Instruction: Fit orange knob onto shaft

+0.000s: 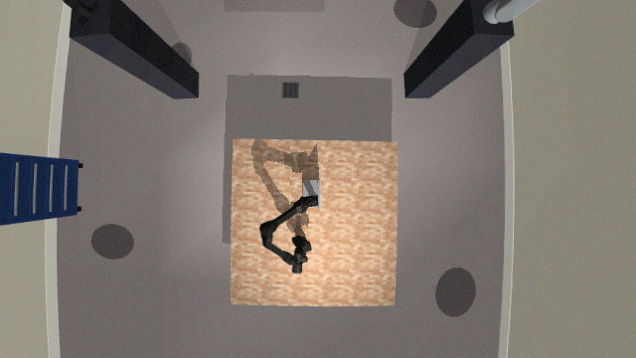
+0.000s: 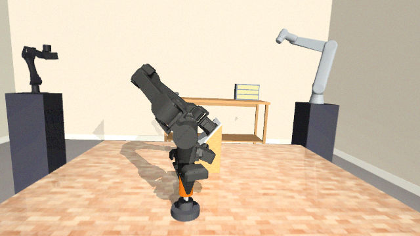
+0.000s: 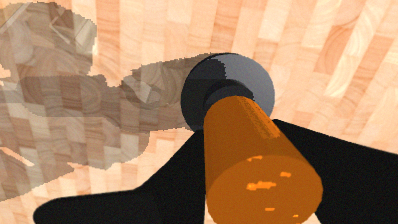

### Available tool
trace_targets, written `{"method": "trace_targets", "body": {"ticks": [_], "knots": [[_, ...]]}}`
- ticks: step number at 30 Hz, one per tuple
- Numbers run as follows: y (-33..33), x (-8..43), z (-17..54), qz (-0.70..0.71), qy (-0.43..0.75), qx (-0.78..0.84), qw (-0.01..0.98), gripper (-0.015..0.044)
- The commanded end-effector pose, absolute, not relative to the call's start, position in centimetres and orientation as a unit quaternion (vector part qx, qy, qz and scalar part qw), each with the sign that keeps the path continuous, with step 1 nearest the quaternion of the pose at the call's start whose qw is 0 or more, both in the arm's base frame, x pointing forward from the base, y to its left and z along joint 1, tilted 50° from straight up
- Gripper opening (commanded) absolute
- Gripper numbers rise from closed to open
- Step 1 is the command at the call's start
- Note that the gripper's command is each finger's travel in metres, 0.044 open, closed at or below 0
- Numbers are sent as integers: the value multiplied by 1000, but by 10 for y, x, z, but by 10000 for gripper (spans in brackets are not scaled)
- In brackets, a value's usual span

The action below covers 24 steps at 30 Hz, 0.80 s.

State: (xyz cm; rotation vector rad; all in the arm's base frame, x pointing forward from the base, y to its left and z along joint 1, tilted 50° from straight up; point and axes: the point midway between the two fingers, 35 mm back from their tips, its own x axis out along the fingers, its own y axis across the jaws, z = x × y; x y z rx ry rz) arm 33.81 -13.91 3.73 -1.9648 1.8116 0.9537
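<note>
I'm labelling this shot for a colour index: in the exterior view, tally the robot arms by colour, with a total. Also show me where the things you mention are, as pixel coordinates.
Black arms: 2 (the working arm (image 2: 164, 101), the arm on the left pedestal (image 2: 31, 67))
Light grey arms: 1 (on the right pedestal (image 2: 325, 65))
Total: 3

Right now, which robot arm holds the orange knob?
The black arm over the round dark-grey pedestal, its gripper shut on the knob; the other black arm and light-grey arm stand on dark plinths.

Matte black, chunky, angular-jointed arm (image 1: 266, 234) (image 2: 164, 106).
</note>
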Motion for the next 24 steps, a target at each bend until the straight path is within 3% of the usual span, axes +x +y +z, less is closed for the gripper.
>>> {"method": "trace_targets", "body": {"ticks": [1, 7, 24], "knots": [[-135, 338, 38, 339, 626, -688, 143, 0], [-134, 338, 37, 394, 592, -698, 80, 0], [-139, 338, 35, 395, 592, -698, 79, 0]]}}
